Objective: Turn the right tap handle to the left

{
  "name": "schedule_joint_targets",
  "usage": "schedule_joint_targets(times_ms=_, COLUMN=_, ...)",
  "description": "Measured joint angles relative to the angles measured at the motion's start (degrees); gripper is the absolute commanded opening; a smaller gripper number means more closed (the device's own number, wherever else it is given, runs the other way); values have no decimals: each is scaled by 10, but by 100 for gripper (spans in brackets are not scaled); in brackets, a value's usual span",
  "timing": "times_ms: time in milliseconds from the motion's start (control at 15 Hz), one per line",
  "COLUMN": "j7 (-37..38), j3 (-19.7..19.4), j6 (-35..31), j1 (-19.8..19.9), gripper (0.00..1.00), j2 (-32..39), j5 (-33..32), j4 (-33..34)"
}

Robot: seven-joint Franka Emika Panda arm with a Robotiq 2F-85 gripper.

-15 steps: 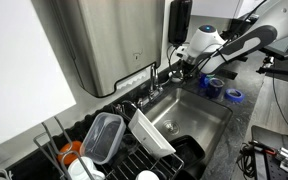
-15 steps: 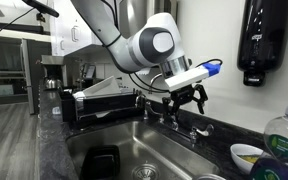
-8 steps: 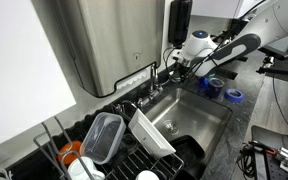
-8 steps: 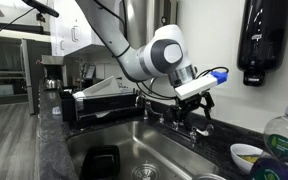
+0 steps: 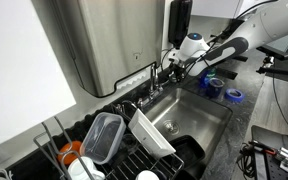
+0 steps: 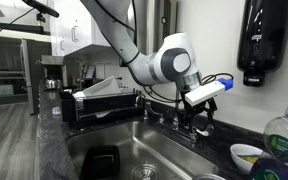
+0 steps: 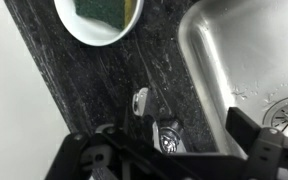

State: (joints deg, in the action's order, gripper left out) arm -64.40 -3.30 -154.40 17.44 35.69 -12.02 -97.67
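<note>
The gripper (image 7: pixel 169 150) hangs over the right tap handle (image 7: pixel 141 103), jaws spread wide, holding nothing.
Wrist view: a white bowl (image 7: pixel 92 40) with a sponge (image 7: pixel 99 8) lies at eleven o'clock from the handle; the sink (image 7: pixel 199 60) rim runs at three o'clock.

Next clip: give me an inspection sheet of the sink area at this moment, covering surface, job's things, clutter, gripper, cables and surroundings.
Surface: dark speckled countertop around a stainless sink.
Job's things: right tap handle, chrome, just ahead of the gripper; no contact visible.
Clutter: white bowl holding a green-and-yellow sponge; clear plastic container on the dish rack; blue rolls beside the sink.
Gripper: gripper open, low over the tap.
Cables: thin black cable hanging under the wrist.
Surroundings: steel towel dispenser; black soap dispenser on the wall.
</note>
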Motion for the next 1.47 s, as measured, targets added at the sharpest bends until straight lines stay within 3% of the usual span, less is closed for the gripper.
schedule_joint_targets(times_ms=200, j7=-27, j3=17, j6=20, j1=14, gripper=100, j2=19, j5=12, j4=23)
schedule_joint_targets(times_ms=800, j7=-31, j3=14, j6=78, j1=15, gripper=100, j2=38, j5=12, j4=62)
schedule_joint_targets(times_ms=1467, j7=-83, j3=16, j6=115, j1=18, gripper=100, j2=37, j5=25, j4=75)
